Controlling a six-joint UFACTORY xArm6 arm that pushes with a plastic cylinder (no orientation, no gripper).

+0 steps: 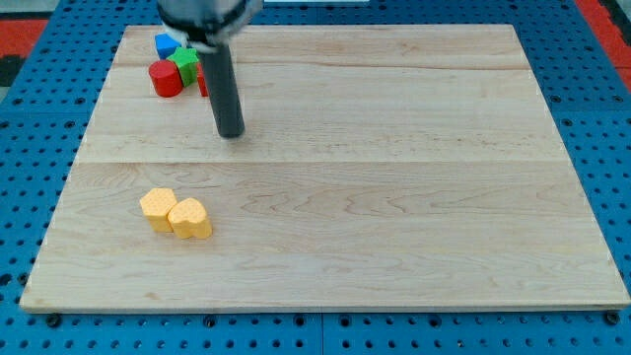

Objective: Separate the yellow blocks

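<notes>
Toward the view's left, in the lower part of the wooden board, two yellow blocks are seen lying side by side and touching: a yellow hexagonal block on the left and a yellow rounded block just to its right and slightly lower. Since no gap can be made out between them, the separation is judged not yet begun; the whole of the task is left to be done. Near the view's top left corner a small cluster is gathered, made up of a blue block, a red cylinder and a green block, with another red block partly hidden behind the rod. Slightly right of the yellow pair and well above it, my tip is placed on bare board, touching no block and well apart from the yellow blocks. The tool is a plain rod, so nothing is clamped or held by it. For the pair to be parted, the tip would probably have to be brought down toward the view's bottom left and driven into the seam between the two.
</notes>
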